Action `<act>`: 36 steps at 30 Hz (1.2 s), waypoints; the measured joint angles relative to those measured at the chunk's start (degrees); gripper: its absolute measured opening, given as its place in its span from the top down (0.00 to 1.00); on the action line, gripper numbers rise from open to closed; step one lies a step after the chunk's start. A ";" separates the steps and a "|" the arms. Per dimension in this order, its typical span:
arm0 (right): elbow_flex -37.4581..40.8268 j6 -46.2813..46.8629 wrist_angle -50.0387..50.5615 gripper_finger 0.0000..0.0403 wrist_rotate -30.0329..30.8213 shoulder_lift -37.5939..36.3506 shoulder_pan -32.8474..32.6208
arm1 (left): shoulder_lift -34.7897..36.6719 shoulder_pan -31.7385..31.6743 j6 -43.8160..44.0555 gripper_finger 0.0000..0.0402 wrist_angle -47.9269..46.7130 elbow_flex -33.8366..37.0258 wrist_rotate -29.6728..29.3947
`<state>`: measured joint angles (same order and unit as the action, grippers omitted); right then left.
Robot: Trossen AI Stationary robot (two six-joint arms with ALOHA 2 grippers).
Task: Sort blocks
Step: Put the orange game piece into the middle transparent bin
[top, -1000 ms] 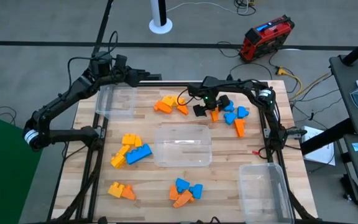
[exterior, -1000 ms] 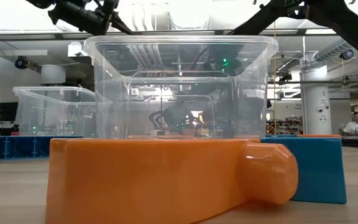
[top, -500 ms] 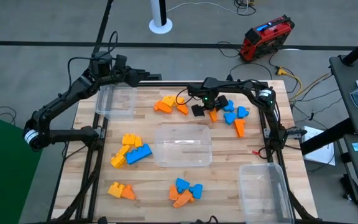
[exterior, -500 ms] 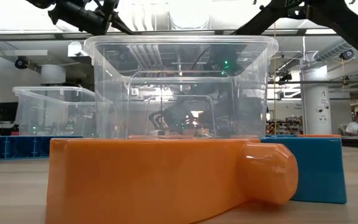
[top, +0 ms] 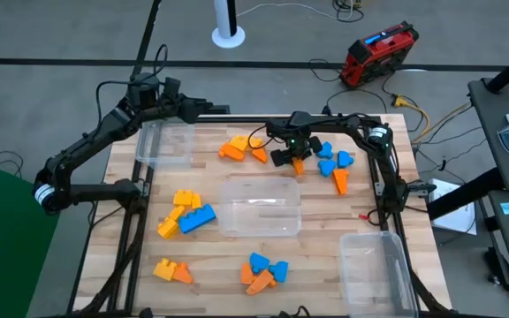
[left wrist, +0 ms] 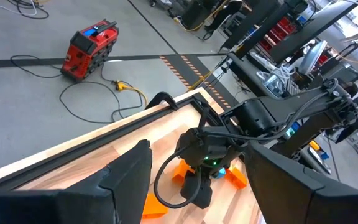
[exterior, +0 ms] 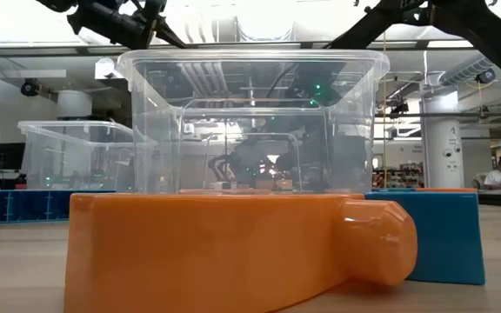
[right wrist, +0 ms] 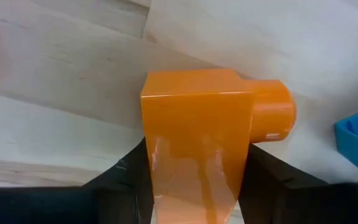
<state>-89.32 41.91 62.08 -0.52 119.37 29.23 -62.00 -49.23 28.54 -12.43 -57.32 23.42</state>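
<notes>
The right gripper (top: 295,160) is at the far middle of the bench (top: 325,225), its fingers (right wrist: 129,180) closed on an orange block (right wrist: 199,143), one against each side of it, just above the wood. Just to its right lie a few blue blocks (top: 330,157) and an orange wedge (top: 340,181); to its left sits an orange cluster (top: 239,148). More blocks lie near the left edge (top: 186,215), at the near left corner (top: 171,270) and by the near edge (top: 262,271). One clear bin (top: 261,205) stands at the middle, another (top: 375,269) at the near right corner, a third (top: 164,143) at the far left corner. The left gripper (left wrist: 194,186) hangs above that far left bin, fingers apart and holding nothing.
</notes>
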 joint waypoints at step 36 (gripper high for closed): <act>-2.01 -44.36 -18.62 0.61 -7.49 -32.58 -23.07 | 0.26 0.04 3.75 0.42 4.94 0.00 2.20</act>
<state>-91.33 -2.45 43.47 -8.01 86.79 6.16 -61.73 -49.19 32.29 -7.49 -57.32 25.62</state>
